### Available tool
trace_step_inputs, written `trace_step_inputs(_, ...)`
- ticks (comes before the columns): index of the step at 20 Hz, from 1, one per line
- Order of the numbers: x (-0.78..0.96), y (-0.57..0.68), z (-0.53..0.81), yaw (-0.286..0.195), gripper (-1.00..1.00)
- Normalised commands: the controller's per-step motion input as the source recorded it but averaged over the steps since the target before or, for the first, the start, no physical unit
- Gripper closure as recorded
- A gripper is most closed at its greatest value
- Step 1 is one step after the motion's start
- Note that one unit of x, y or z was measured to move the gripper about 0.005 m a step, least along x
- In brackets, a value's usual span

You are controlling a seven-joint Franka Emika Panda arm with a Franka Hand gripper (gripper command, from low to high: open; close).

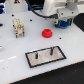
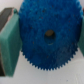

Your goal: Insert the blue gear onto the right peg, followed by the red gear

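Here we see the gripper point(image 2: 47, 37) clamped on the blue gear point(image 2: 50, 35), red gear point(image 1: 47, 33) on the table point(image 1: 15, 57), near the grey plate point(image 1: 46, 57).

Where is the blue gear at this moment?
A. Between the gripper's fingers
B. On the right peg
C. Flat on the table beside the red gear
A: in the wrist view the blue gear sits between the gripper's green fingers.

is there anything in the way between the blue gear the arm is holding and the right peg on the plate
Nothing visible. The gripper holds the blue gear above the table; the red gear lies toward the exterior view's left of it. The right peg stands uncovered.
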Motion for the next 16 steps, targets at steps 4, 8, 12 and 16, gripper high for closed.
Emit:
trace_step_inputs(4,0.40,-0.21,0.62,0.000,1.00)
trace_step_inputs(8,0.56,-0.30,0.60,0.000,1.00)
trace_step_inputs(12,0.62,-0.32,0.59,0.000,1.00)
trace_step_inputs(16,0.64,-0.33,0.57,0.000,1.00)
